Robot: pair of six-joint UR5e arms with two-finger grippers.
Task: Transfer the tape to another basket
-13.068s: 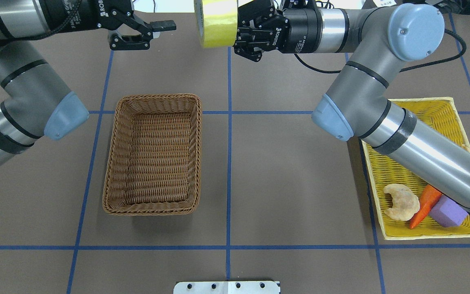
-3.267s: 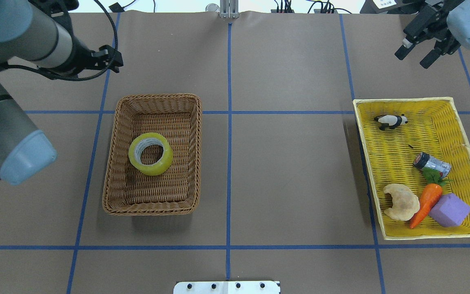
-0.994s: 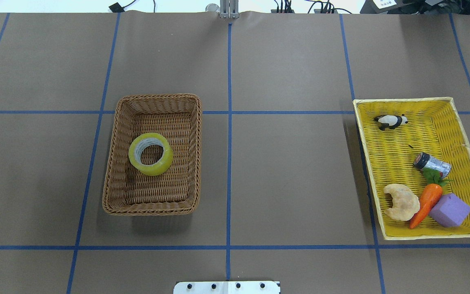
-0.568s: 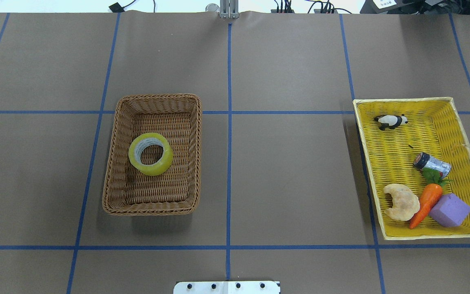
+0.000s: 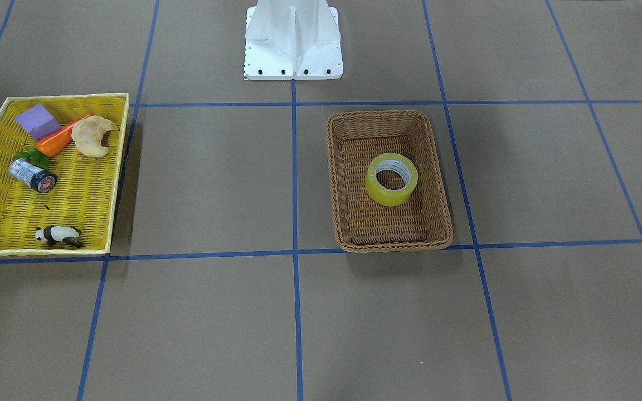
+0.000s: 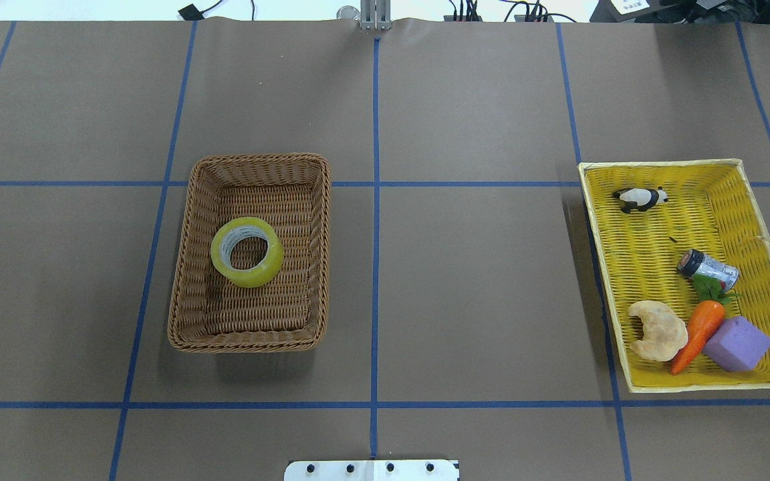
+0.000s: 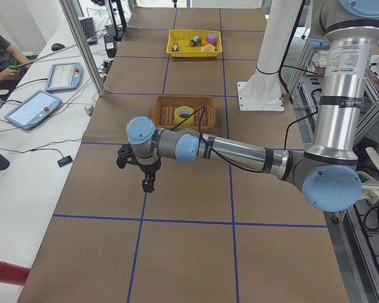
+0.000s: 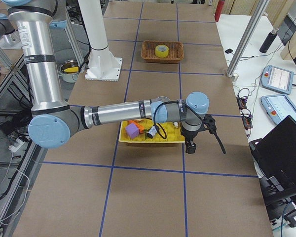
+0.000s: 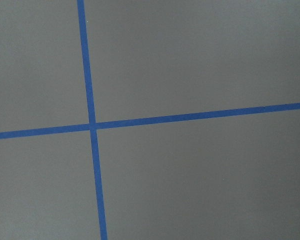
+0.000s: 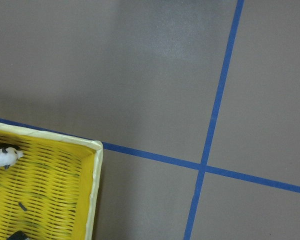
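In the centre-left of the overhead frame, we see the tape (image 6: 247, 252) lying flat on the floor of the basket (image 6: 185, 267), hole up, clear of the walls. Nothing touches it. The yellow tray (image 6: 666, 165) at the right edge holds only the other items, with no tape among them.

We judge the move done: the roll sits in its new basket and, as far as we can see, nothing is left to do.

The left gripper (image 7: 139, 172) hangs over bare table near the middle of the left side view, well apart from the basket. The right gripper (image 8: 197, 142) hangs just beside the tray. Both pincers stand open, though we cannot tell how wide.
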